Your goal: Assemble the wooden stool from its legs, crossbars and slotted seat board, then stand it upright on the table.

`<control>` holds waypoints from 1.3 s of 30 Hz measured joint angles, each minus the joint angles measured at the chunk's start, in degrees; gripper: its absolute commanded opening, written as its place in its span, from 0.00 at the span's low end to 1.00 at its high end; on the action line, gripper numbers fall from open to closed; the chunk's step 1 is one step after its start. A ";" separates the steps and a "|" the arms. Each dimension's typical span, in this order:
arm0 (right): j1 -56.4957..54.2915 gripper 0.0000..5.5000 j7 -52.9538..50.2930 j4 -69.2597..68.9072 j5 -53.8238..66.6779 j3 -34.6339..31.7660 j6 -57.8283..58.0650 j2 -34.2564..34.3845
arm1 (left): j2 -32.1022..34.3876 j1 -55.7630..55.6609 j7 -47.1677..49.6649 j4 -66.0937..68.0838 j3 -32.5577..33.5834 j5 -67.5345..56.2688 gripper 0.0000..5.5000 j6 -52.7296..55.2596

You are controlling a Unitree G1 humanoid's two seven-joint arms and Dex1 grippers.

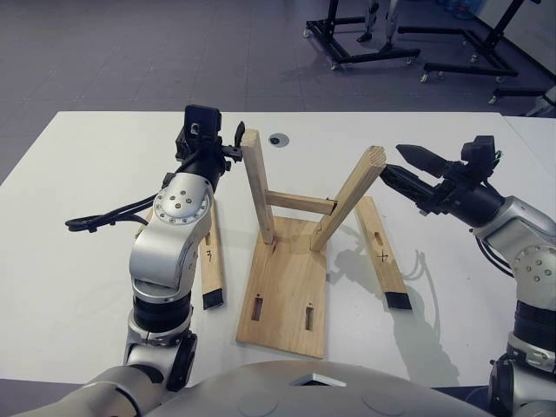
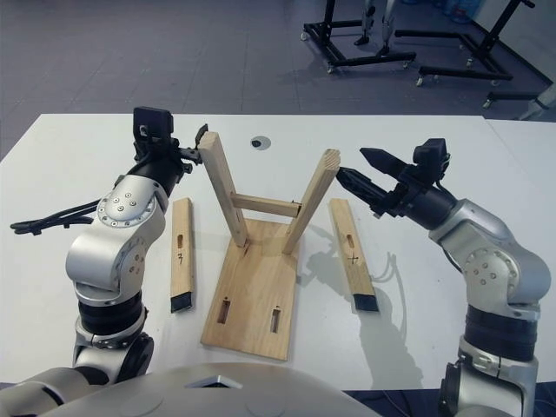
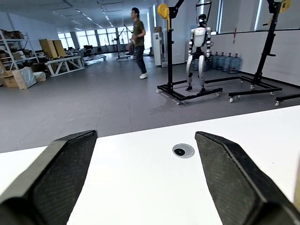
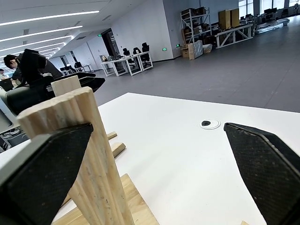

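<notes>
The slotted seat board lies flat on the white table. Two legs stand in its far slots, the left leg and the right leg, both leaning outward and joined by a crossbar. A loose leg lies left of the board, another to its right. My left gripper is open beside the top of the left leg, with nothing between its fingers. My right gripper is open, level with the right leg's top, which is close by one finger.
A round grommet sits in the table behind the legs. A black cable loops out from my left arm above the table's left side. Black wheeled stands are on the floor beyond the far edge.
</notes>
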 measured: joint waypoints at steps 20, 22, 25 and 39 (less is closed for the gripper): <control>-6.06 0.94 -0.15 4.52 -9.32 5.33 -0.59 0.45 | 2.93 -6.41 -4.32 9.66 -0.85 3.24 0.70 -7.41; -7.03 0.94 -0.15 5.13 -10.09 5.46 -0.63 0.62 | 3.55 -6.36 -4.96 11.05 -0.99 3.27 0.70 -8.06; -8.31 0.94 -0.04 6.32 -11.98 6.11 -1.85 0.80 | 4.04 -6.05 -5.76 13.04 -1.24 3.37 0.70 -9.72; -4.34 0.94 3.72 6.65 -19.28 12.74 -9.98 0.56 | 9.43 1.65 -13.84 11.62 0.18 0.50 0.70 -11.77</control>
